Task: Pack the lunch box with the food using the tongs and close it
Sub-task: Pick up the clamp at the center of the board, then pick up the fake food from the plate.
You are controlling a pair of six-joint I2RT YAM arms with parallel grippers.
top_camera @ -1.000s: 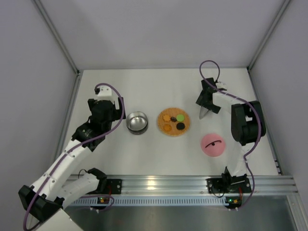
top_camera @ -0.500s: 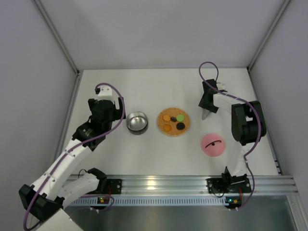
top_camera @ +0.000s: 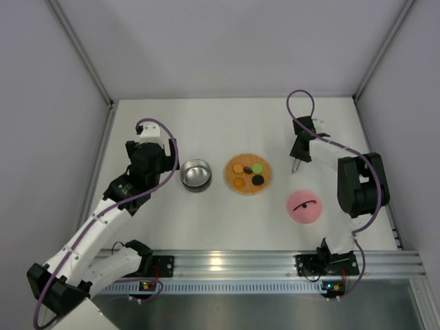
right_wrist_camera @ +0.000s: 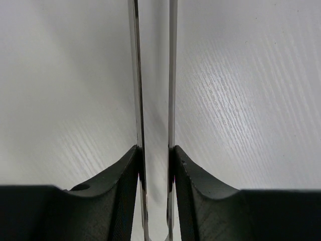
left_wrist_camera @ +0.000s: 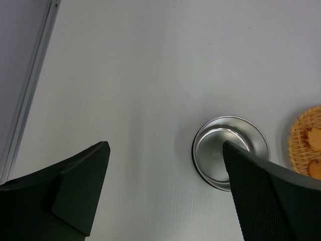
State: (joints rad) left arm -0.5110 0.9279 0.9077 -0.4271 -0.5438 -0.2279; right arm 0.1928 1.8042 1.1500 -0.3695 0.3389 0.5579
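Observation:
The tongs [right_wrist_camera: 172, 75] stand upright between my right gripper's [right_wrist_camera: 155, 150] fingers, which are shut on their two thin silver arms; from above only their tip [top_camera: 294, 166] shows under that gripper [top_camera: 298, 157]. The lunch box, a shiny steel bowl [top_camera: 196, 174], sits left of centre and holds nothing; its pink lid [top_camera: 304, 206] lies apart at the right. The food [top_camera: 248, 174], orange, green and dark round pieces, rests on an orange woven disc [top_camera: 232, 175]. My left gripper [top_camera: 163, 162] is open beside the bowl [left_wrist_camera: 215, 150], its fingers [left_wrist_camera: 80, 181] wide over bare table.
Grey walls close in the table on the left, right and back. An aluminium rail [top_camera: 261, 261] with both arm bases runs along the near edge. The orange disc's edge [left_wrist_camera: 306, 131] shows at the right of the left wrist view.
My right gripper has closed on the tongs and shifted slightly to the right. The left arm, bowl, lid and food have not moved.

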